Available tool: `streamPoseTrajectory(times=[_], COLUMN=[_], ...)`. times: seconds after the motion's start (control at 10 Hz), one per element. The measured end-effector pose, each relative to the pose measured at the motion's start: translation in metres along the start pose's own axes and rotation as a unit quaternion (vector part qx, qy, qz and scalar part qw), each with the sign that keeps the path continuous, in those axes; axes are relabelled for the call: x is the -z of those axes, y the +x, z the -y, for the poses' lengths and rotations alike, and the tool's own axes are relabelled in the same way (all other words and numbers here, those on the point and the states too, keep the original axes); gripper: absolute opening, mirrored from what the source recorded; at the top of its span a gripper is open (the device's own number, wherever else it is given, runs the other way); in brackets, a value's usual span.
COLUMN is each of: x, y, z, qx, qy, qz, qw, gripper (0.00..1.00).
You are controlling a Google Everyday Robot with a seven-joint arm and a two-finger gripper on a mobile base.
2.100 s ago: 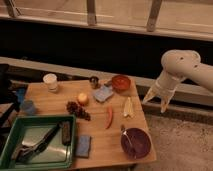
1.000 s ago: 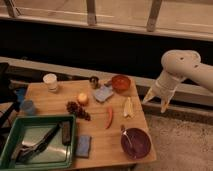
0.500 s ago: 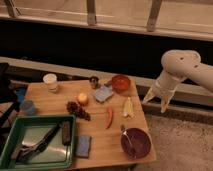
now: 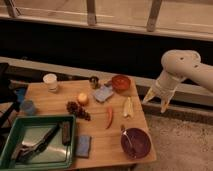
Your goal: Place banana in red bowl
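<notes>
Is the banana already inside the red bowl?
No: the banana lies on the table apart from the red bowl, and the gripper hangs open beyond the table's edge.

No legible text. Claw (image 4: 155, 104) right of table (image 4: 102, 142).

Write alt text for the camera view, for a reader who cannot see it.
The robot's claw hangs open beyond the right edge of the wooden table, holding nothing. The banana lies in front of the red bowl, apart from it; a purple bowl sits nearer the camera.
</notes>
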State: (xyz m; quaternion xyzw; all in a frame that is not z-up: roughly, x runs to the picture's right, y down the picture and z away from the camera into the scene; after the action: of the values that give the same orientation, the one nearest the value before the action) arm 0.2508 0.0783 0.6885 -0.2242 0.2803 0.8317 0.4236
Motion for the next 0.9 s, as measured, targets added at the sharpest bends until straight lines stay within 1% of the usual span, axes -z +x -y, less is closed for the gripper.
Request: streamPoseTrajectory(times=[0.1,0.3,0.4,0.5,0.6,0.8,0.9], x=[0.001,0.001,-0.001,-0.005,-0.008,-0.02,-0.027], y=[0.002,0.008,0.013,0.017,0.019,0.02,0.013], z=[-0.001,-0.013,-0.03,-0.053,-0.07,-0.118,-0.137], qx=[0.006,0.038,0.062,0.085,0.103,0.145,0.148], qy=[0.0,-0.001,-0.003,-0.003,-0.001,0.0,0.002], qz=[0.007,0.029,0.039,0.054,0.064,0.086,0.091], qw=[1.0,0.9989,0.9973,0.9949,0.9927,0.9857,0.9848], gripper=[0.65,0.65,0.65,0.65,0.65,0.65,0.65])
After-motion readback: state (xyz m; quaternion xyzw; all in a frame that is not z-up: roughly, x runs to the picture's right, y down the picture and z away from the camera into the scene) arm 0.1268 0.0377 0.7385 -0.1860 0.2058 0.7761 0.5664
